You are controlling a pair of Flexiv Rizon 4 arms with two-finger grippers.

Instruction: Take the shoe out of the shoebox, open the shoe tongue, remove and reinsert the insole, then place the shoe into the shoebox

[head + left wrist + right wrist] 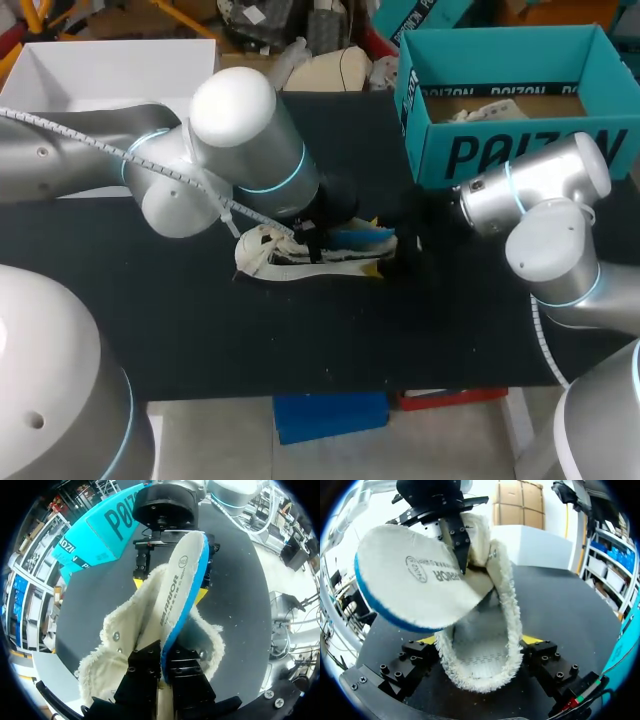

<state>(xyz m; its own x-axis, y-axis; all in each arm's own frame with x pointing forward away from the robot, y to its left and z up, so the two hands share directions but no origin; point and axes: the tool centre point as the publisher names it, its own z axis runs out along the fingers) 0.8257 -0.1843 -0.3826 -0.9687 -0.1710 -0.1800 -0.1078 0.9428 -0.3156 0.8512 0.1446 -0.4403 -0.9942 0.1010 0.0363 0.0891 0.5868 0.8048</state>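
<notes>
Risk: the white fleece-topped, blue-edged insole (182, 580) may slip or buckle, since the left claw (162, 672) pinches only its thin edge while most of it sticks out of the cream fleece-lined shoe (107, 650). The left arm reaches past the middle of the black counter (200, 330), wrist over the shoe. The right arm comes in low, right claw (480, 641) clamped on both sides of the shoe, outside the teal cardboard shoebox (520, 150).
</notes>
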